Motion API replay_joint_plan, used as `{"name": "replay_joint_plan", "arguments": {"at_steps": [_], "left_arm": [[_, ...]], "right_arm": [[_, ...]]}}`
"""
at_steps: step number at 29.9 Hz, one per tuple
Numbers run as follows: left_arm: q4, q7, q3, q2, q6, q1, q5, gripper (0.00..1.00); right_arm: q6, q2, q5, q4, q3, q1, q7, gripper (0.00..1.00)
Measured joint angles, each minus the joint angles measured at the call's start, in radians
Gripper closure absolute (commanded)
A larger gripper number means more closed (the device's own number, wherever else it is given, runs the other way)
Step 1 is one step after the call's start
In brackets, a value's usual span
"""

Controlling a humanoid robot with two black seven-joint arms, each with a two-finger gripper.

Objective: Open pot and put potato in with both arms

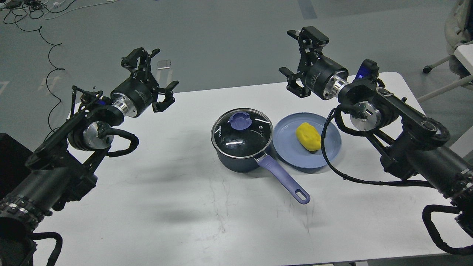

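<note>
Pot handle [282, 177] points toward 5 o'clock; glass lid [241, 130] on the pot [236, 162].
Left gripper [149, 79] and right gripper [301, 61] gape, holding nothing; lid likely slick, so pinch its knob [240, 120]; potato [308, 136] near the centre of the plate [288, 151], probably light and firm.

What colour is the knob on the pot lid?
Lavender-purple knob, matching the pot handle; clearest in the head view.

1. One feed only: my head cam, so no second view overlaps it.
2. It sits high, looking forward and down across the white table [184, 207].
3. Mid range: both arms enter at the bottom corners, table fills the centre.
4. The top strip shows grey floor [229, 40] beyond the far edge.
</note>
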Motion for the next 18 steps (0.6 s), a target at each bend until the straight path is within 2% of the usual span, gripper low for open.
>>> {"name": "replay_joint_plan", "arguments": {"at_steps": [18], "left_arm": [[-0.023, -0.006, -0.017, -0.008, -0.01, 0.003, -0.009, 0.02]], "right_arm": [[0.008, -0.019, 0.001, -0.001, -0.003, 0.027, -0.002, 0.0]]}}
